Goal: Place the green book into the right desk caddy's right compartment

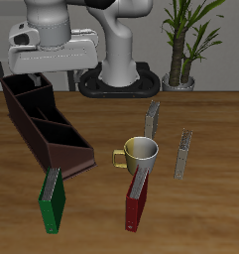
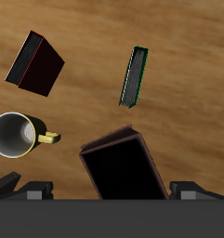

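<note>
Claw [image 1: 34,77] hangs with its jaws apart over the long dark-brown caddy [image 1: 52,134]; slim green hardcover [image 1: 53,201] stands untouched, lower left, liable to topple if nudged.

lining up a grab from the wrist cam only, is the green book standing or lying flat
Observer: Standing upright. The green book is near the table's front edge, just off the near end of the right desk caddy.
Operator: how many sections in that caddy, i only see one end
Observer: Four, one at each end and two side by side between them, running back toward the robot's base.
Operator: anything out of my frame
Observer: Yes, two thin grey upright pieces, one behind the mug, the other beside it.
</note>
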### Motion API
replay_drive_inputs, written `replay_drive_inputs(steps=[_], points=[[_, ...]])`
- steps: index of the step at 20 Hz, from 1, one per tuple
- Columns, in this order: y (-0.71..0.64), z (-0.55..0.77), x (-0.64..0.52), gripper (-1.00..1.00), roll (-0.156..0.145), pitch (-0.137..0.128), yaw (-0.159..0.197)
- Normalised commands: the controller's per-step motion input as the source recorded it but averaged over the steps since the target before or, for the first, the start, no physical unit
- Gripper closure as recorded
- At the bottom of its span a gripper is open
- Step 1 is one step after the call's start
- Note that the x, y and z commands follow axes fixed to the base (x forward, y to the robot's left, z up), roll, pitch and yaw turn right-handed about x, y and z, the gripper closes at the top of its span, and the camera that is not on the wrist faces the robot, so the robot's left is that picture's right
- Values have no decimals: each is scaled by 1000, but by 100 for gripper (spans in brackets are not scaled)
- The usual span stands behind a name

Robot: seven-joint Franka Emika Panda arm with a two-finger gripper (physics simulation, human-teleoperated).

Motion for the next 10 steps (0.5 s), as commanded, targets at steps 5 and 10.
replay_drive_inputs(steps=[5,10], points=[[-353,104,265,-100,24,-18,23],[-218,121,161,-100,-29,-34,-14]])
